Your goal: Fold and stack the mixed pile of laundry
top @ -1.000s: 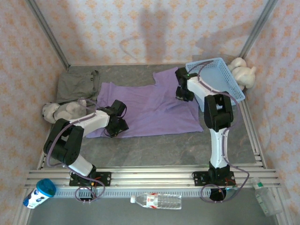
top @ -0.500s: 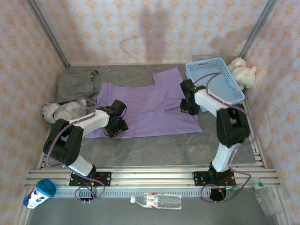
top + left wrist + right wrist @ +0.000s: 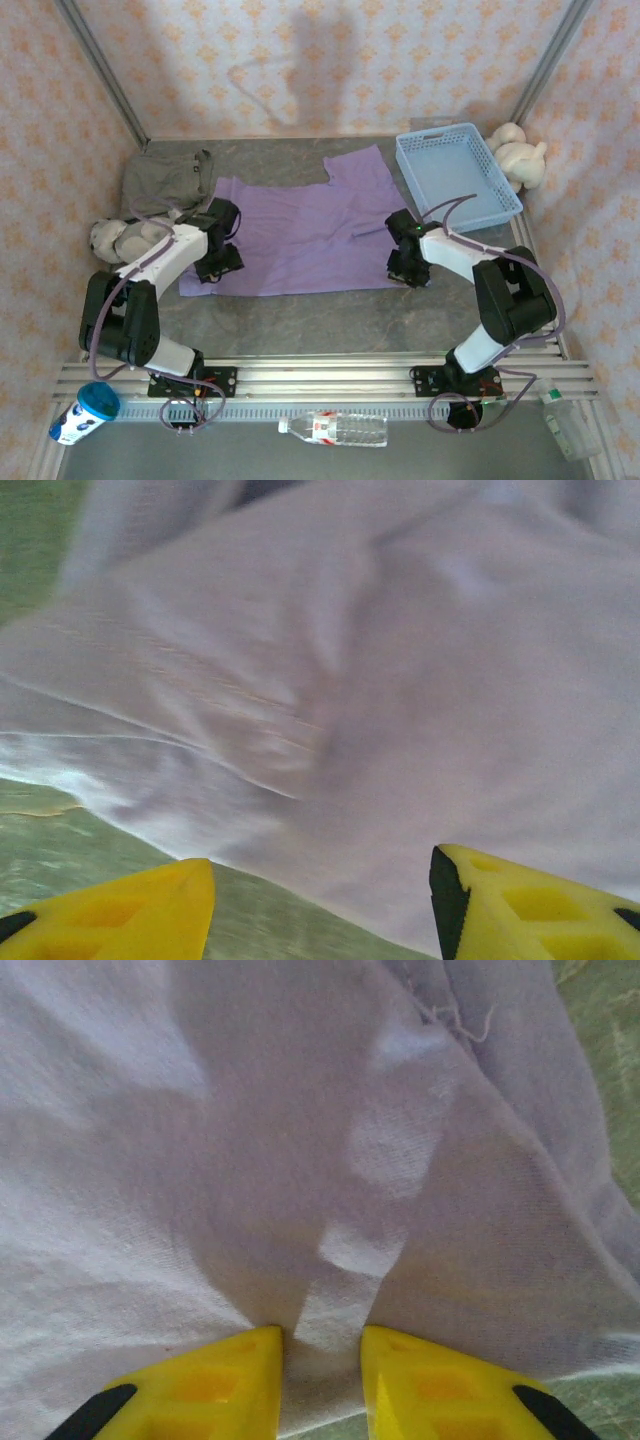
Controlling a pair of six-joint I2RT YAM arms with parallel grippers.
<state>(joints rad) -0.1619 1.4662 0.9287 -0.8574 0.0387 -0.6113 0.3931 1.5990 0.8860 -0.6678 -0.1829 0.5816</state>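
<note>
Right wrist: jaws part open over purple tee (image 3: 330, 1240).

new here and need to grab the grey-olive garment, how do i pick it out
Look to the table's far left corner, beside the purple T-shirt. The grey-olive garment lies folded there, just beyond a plush toy; it is smaller and duller than the shirt.

pale pink patterned walls (image 3: 330, 60) enclose a grey mottled bench (image 3: 330, 320); slanted metal posts (image 3: 100, 70) stand in the far corners, an aluminium rail (image 3: 330, 375) along the near edge, soft shadows behind.
</note>
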